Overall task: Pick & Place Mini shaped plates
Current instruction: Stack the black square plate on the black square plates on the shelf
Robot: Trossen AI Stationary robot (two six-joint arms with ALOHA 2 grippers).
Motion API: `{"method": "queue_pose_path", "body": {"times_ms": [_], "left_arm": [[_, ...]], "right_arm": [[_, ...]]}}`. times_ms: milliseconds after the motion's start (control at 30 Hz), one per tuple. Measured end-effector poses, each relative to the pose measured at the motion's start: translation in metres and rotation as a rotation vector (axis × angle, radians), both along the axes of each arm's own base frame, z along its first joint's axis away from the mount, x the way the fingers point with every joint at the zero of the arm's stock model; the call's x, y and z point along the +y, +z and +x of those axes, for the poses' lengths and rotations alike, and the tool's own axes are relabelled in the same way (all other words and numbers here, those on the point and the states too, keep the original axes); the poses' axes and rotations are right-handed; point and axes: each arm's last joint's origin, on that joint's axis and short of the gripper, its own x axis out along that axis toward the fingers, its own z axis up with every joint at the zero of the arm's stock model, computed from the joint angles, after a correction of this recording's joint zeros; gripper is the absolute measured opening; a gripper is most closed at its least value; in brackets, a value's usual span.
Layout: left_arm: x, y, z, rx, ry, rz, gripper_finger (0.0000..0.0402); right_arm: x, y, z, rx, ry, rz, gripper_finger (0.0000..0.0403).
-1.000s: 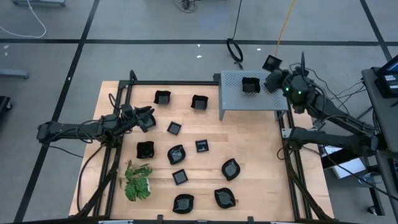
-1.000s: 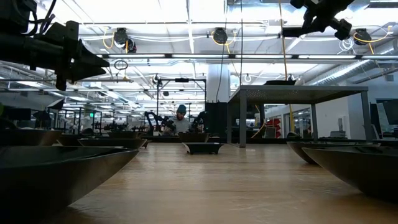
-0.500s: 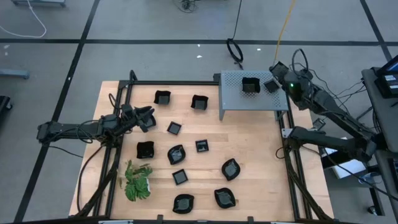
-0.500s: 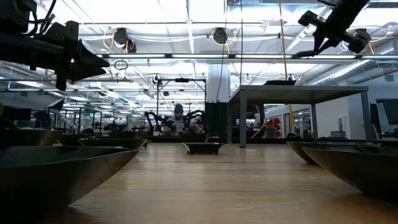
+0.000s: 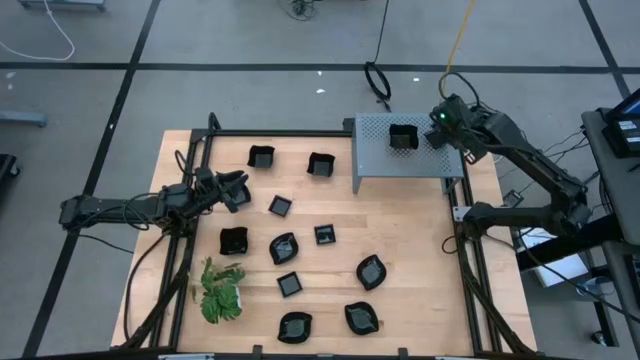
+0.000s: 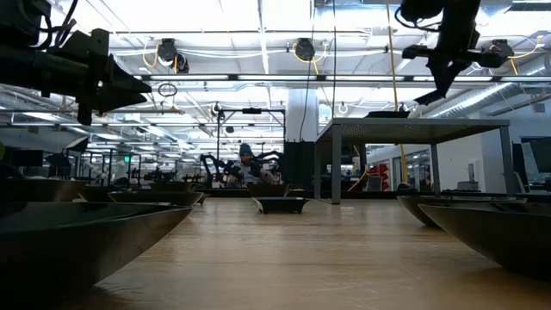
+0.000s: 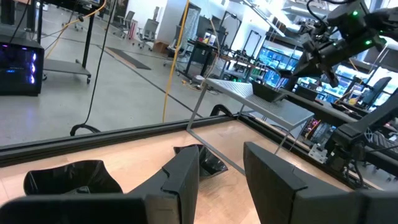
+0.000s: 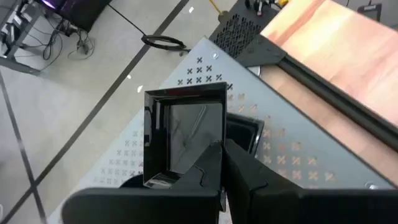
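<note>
table (image 5: 420, 260) of pale wood carries about a dozen small black plates, well apart. grey box (image 5: 375, 165) stands at its far right corner with one plate (image 5: 402, 137) on top. right gripper (image 5: 437, 137), fingers pinched shut on the rim of a square plate (image 8: 186, 134), hangs over the box just beside that one. best lowered level onto bare metal, clear of its neighbour, before letting go. left gripper (image 7: 221, 171) waits open, empty, over the table's left side.

Grey floor (image 5: 250, 90) with dark lines; ceiling lights (image 6: 258, 17); person (image 6: 250, 164) seated.
</note>
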Motion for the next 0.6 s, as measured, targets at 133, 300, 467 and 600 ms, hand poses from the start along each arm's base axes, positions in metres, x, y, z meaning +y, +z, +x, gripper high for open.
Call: {"method": "queue_pose_path", "body": {"times_ms": [133,300,467,600], "left_arm": [[0.0,0.0,0.0,0.0,0.0,0.0,0.0129],[0.0,0.0,0.0,0.0,0.0,0.0,0.0129],[0.0,0.0,0.0,0.0,-0.001,0.0,0.0129],[0.0,0.0,0.0,0.0,0.0,0.0,0.0129]], "right_arm": [[0.001,-0.006,0.002,-0.016,-0.042,0.006,0.0],[0.003,-0.025,0.005,-0.043,-0.103,0.035,0.0],[0.003,-0.043,0.011,-0.085,-0.123,0.038,0.0],[0.003,-0.045,0.011,-0.099,-0.146,0.03,0.0]]}}
